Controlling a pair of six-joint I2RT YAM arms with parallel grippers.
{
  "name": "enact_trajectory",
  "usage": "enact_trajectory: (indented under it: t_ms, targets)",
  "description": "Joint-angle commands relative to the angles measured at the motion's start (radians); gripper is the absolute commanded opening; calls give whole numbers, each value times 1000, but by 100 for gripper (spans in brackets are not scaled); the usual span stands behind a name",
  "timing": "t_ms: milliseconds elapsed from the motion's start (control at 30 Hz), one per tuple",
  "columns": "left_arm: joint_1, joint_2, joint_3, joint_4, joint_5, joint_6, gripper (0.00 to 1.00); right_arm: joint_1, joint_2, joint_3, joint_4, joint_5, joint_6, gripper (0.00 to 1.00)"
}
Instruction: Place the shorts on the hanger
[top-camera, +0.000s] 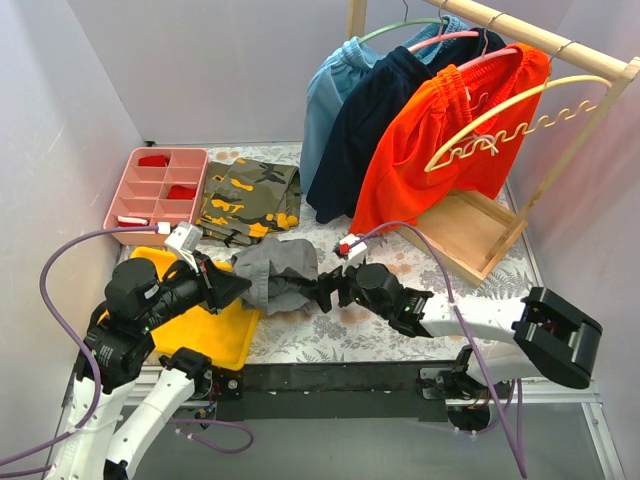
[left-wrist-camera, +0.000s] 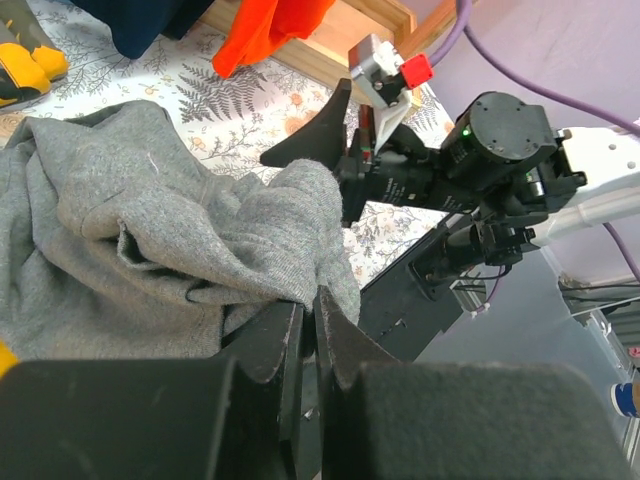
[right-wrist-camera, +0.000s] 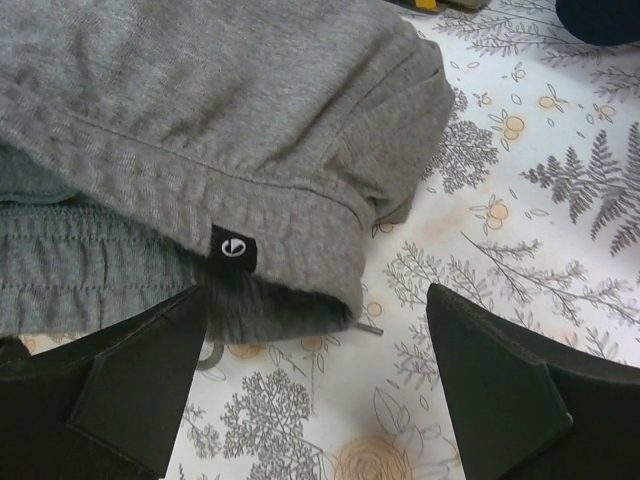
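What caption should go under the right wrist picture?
Open right gripper beside the crumpled grey shorts over the flowery table.

Five garments: three hang on the one wooden rack (top-camera: 540, 35) at the far right, a light blue garment (top-camera: 330, 100), a navy garment (top-camera: 365, 125) and an orange garment (top-camera: 425, 160). The left claw holds up the grey shorts (top-camera: 280, 268), and a camouflage garment (top-camera: 245, 200) lies on the desk. Four hangers: one green hanger (top-camera: 390, 27), a pink hanger (top-camera: 450, 36), a second pink hanger (top-camera: 490, 55) and one cream hanger (top-camera: 497, 137). One pink compartment tray (top-camera: 155, 185) stands far left, one yellow mat (top-camera: 210, 335) near left. Two arms, each with one claw: the left claw (top-camera: 237, 286) and the right claw (top-camera: 325, 292). Two purple cables, the left cable (top-camera: 48, 270) and the right cable (top-camera: 440, 270).
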Motion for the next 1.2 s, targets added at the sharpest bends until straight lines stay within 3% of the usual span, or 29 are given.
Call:
enact_trajectory:
  t_ms: [0, 100, 167, 200, 233, 267, 300, 533, 667, 900, 1000, 1100, 1167]
  targets:
    - [-2, 5, 25, -14, -10, -9, 0, -5, 95, 65, 183, 9, -49, 96]
    - [-2, 13, 43, -30, -15, -7, 0, -5, 166, 101, 243, 57, -61, 91]
    - [-2, 19, 60, -39, -27, -4, 0, -5, 212, 131, 244, 124, -69, 78]
    - [-2, 25, 71, -43, -33, -1, 0, -6, 218, 142, 200, 161, -69, 68]
    - [-2, 37, 95, -48, -45, 5, 0, -6, 191, 150, 179, 236, -58, 29]
    - [-2, 44, 105, -45, -47, 8, 0, -6, 162, 148, 157, 270, -53, 10]
    - [-2, 48, 112, -39, -47, 11, 0, -8, 126, 147, 136, 296, -50, 2]
    - [-2, 156, 204, 81, 8, 36, 0, -6, -286, 320, -292, 390, -41, 1]
    - [-2, 246, 296, 170, 85, 50, 0, -6, -385, 476, -516, 388, -47, 1]
    - [-2, 395, 369, 295, 252, 53, 0, -5, -460, 682, -729, 425, -72, 1]
    - [-2, 430, 324, 355, 317, 22, 0, -3, -457, 762, -821, 437, -72, 1]
    - [-2, 436, 180, 426, 315, -36, 0, -5, -432, 785, -877, 456, -52, 1]
    - [-2, 430, 42, 473, 286, -102, 8, -5, -382, 773, -956, 491, -14, 1]
